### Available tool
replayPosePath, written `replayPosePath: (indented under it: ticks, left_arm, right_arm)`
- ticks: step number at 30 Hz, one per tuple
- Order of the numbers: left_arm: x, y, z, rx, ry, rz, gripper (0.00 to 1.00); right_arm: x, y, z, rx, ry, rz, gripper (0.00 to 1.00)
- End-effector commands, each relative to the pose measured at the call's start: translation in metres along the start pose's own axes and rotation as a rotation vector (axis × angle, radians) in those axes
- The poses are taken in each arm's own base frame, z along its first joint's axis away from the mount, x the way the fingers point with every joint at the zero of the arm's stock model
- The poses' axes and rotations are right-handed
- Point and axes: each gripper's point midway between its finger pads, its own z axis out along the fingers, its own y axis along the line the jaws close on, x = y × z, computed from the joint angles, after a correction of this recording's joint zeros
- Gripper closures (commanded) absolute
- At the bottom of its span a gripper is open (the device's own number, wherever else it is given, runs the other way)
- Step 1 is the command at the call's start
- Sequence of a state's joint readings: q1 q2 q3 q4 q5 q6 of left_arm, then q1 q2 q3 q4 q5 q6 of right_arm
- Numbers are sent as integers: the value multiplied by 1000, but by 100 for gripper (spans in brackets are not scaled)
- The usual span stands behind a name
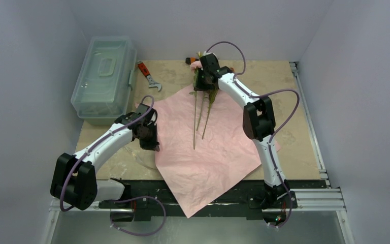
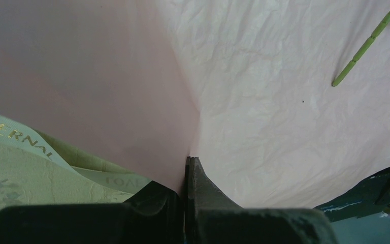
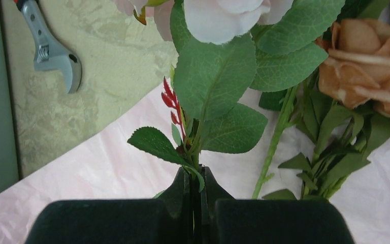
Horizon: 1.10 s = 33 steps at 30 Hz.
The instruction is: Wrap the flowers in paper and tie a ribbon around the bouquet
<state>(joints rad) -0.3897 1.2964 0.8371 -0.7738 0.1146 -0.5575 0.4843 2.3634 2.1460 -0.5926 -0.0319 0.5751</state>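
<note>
top view: paper [image 1: 208, 152] lying flat, pink side up, flowers [image 1: 201, 109] lying across its far half; nothing wrapped or tied yet.
left wrist: left gripper [image 2: 189, 163] pinching shut on the thin crinkled paper's edge, tenting it; floppy lettered ribbon [image 2: 30, 145] lying loose just beside.
right wrist: right gripper [image 3: 195, 175] clamping shut on one thin leafy stem of the flowers.

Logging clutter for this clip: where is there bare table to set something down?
Bare tabletop lies right of the paper, out to its right edge. A smaller patch sits between the wrench and the flowers. The left is crowded: toolbox, left gripper pinching the paper, ribbon.
</note>
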Motion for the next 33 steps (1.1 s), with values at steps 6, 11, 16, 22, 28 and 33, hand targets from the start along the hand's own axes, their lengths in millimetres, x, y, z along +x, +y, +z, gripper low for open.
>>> replayPosePath:
  ticks: [6, 11, 16, 22, 28, 33]
  left_arm:
    - [-5, -1, -8, -11, -35, 8, 100]
    - [-5, -1, -6, -16, -29, 5, 100]
    - [-4, 0, -4, -18, -22, 5, 100]
    - [-4, 0, -4, -23, -22, 2, 100]
    - [-4, 1, -3, -29, -22, -1, 100]
    - [-5, 2, -3, -31, -21, -4, 100]
  right_arm:
    - [-40, -2, -1, 37, -115, -110, 100]
    - [-39, -13, 6, 57, -109, -111, 100]
    - [-37, -20, 17, 73, -109, -126, 100]
    - [-33, -29, 30, 92, -103, -114, 92]
    - [-24, -33, 38, 94, -83, -69, 79]
    - [-25, -32, 37, 87, -81, -53, 71]
